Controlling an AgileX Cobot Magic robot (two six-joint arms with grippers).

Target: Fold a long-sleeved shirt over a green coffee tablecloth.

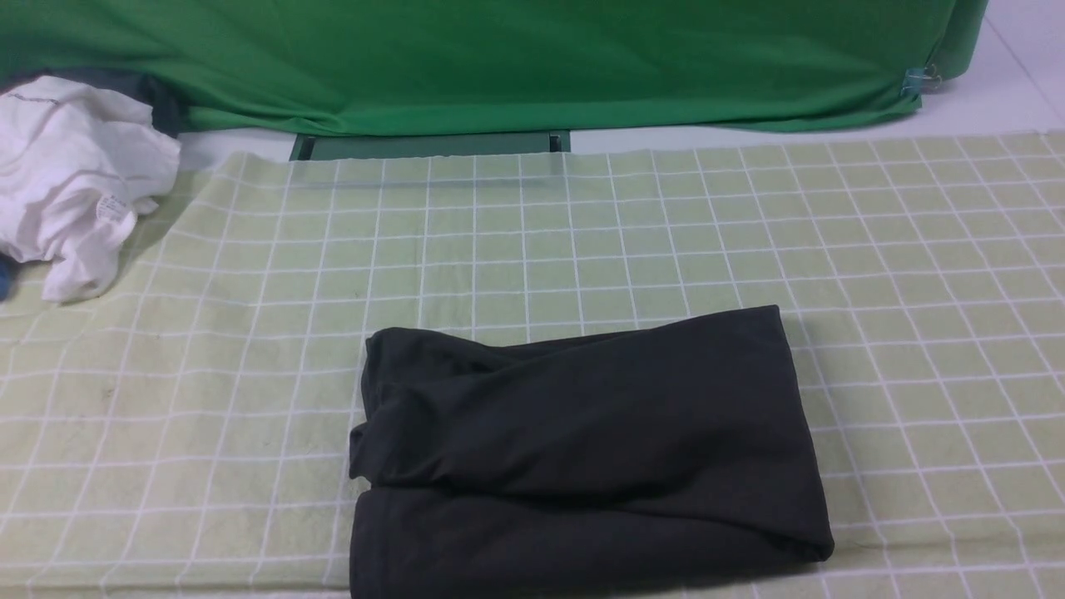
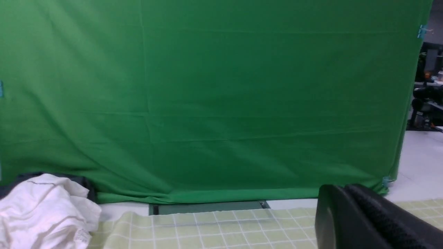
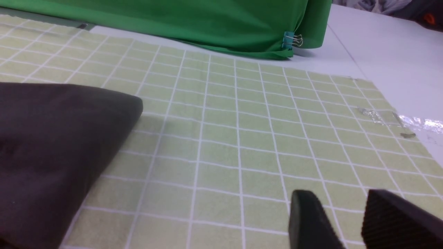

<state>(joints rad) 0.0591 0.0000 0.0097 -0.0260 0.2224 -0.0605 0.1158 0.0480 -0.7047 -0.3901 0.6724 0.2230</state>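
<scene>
The black long-sleeved shirt (image 1: 582, 449) lies folded into a compact rectangle on the pale yellow-green checked tablecloth (image 1: 208, 333), near the front middle; its print and neck label are hidden. One corner of the shirt (image 3: 52, 145) shows in the right wrist view. No arm shows in the front view. My left gripper (image 2: 344, 188) is raised and faces the backdrop, its two black fingers pressed together with nothing between them. My right gripper (image 3: 337, 200) hovers over bare tablecloth (image 3: 242, 121) beside the shirt, with a gap between its fingers and nothing in it.
A crumpled white garment (image 1: 71, 179) with a small tag lies at the back left, over something dark. A dark green backdrop (image 1: 499, 58) hangs along the back, held by a clip (image 1: 915, 81). The white table (image 3: 380, 45) shows beyond the cloth's taped right edge.
</scene>
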